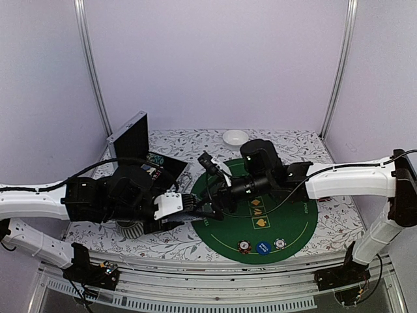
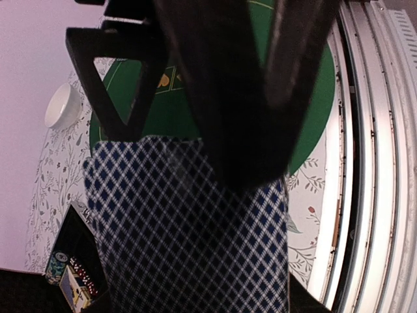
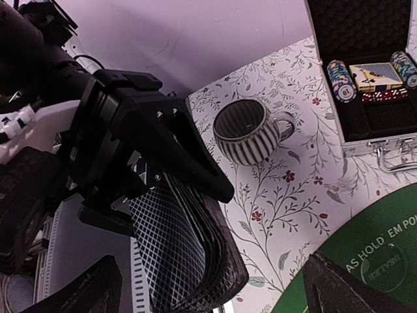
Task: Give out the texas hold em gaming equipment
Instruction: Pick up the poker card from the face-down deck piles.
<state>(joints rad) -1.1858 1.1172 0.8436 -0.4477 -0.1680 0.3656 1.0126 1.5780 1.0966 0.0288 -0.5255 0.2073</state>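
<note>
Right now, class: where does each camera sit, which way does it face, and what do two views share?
Top: above and behind the bases, looking down at the mat; left arm and right arm both show.
Left wrist: on the left arm, looking along its fingers at the deck they clamp.
Right wrist: on the right arm, facing the left gripper, mug and case; its spread fingers show below.
Shared: both wrist views show the deck and case.

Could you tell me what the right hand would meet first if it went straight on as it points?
Probably the deck of cards clamped in the left hand, centred ahead of the open right hand; exact depth is unclear.
</note>
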